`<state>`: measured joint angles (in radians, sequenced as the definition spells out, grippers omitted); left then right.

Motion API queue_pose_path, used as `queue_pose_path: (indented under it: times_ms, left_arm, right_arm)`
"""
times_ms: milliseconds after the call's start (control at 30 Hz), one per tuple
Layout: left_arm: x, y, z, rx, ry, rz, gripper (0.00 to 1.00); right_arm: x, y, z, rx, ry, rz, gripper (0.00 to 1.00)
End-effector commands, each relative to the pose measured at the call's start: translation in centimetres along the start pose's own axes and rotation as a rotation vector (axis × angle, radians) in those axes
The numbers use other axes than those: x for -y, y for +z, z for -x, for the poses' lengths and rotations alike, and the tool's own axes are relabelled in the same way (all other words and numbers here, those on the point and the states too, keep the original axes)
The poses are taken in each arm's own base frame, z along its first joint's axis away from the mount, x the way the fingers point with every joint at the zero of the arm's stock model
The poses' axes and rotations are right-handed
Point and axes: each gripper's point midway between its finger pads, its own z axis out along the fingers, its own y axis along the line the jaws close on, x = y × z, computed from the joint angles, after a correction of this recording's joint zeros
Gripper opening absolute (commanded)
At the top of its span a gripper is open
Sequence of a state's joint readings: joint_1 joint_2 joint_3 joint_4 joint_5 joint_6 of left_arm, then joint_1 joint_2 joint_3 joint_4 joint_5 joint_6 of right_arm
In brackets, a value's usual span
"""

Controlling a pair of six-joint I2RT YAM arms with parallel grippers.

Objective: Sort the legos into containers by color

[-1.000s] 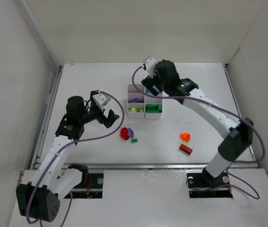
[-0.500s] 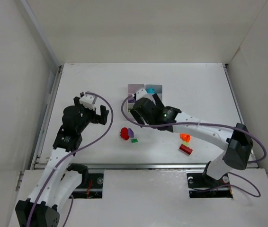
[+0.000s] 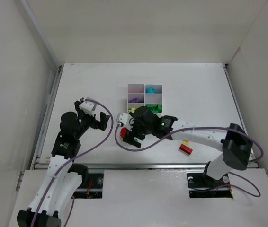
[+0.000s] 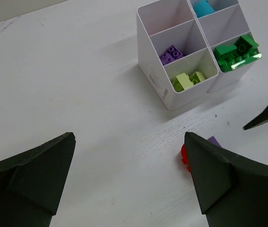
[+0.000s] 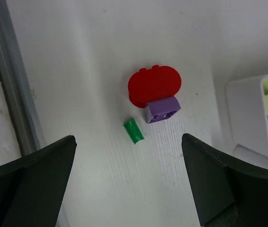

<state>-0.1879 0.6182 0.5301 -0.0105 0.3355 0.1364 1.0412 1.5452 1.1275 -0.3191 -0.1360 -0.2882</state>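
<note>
Two white plastic three-compartment trays. Two yellow-green plastic bricks sit in one. On the table: one red rounded plastic piece, one purple square brick, one small green piece, one red rectangular brick.

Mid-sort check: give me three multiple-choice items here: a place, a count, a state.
1. Where is the purple brick below the right gripper? A) on the table, touching the red piece B) stacked on a cyan brick C) on a yellow plate
2. Loose pieces on the table in the right wrist view? A) one B) three C) six
3. The left gripper is: A) shut on a brick B) open, empty C) out of sight
Answers: 1A, it abuts the red piece; 2B, red, purple, green piece; 3B, fingers spread, nothing between.
</note>
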Motion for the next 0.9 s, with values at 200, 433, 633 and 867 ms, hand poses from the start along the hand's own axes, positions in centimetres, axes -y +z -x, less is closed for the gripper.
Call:
queue_pose_path:
  times_ms: [200,433,633,867]
  left_arm:
    - [0.0,-1.4,2.0,0.094,0.007,0.024,0.99]
    - [-0.4,-1.8,2.2,0.102,-0.003,0.044,0.99]
    - [-0.4,-1.9,2.6,0.111,0.000,0.045,0.99]
    - [-0.3,-1.9,2.6,0.112,0.000,0.036,0.99]
  right_arm:
    - [2.2,3.4,0.5,-0.035,-0.200,0.036,0.93]
    - [2.3,5.4,-0.3,-0.063,-0.215,0.071,0.84]
    - [2.4,6.6,-2.0,-0.121,-0.197,0.071,0.74]
    - [3.4,7.3,-2.1,-0.107,-0.160,0.047,0.41]
